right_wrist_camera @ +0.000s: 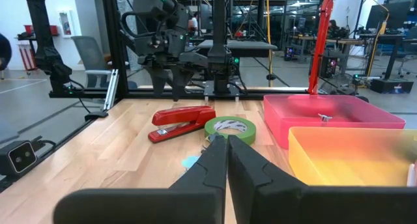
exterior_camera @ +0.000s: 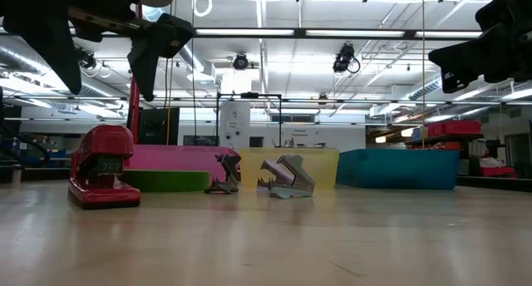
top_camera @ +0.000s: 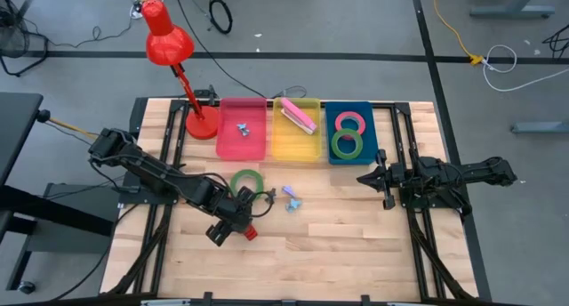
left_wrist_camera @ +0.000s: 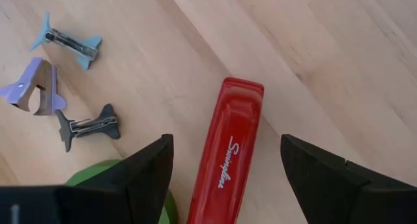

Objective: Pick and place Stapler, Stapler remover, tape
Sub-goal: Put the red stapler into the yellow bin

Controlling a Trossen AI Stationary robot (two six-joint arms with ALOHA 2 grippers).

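From above, the left gripper [top_camera: 238,224] hangs over the red stapler [top_camera: 248,232], fingers spread; a green tape ring [top_camera: 246,181] lies nearby. In the low view the stapler [exterior_camera: 103,179] sits on the table, seemingly untouched. The left wrist view shows three staple removers [left_wrist_camera: 83,125]. The right gripper [top_camera: 366,178] waits, fingers pressed together.

Wooden table [top_camera: 338,244] carries red stapler [left_wrist_camera: 225,162], green tape [top_camera: 246,181], removers [top_camera: 291,197], bins [top_camera: 297,144].
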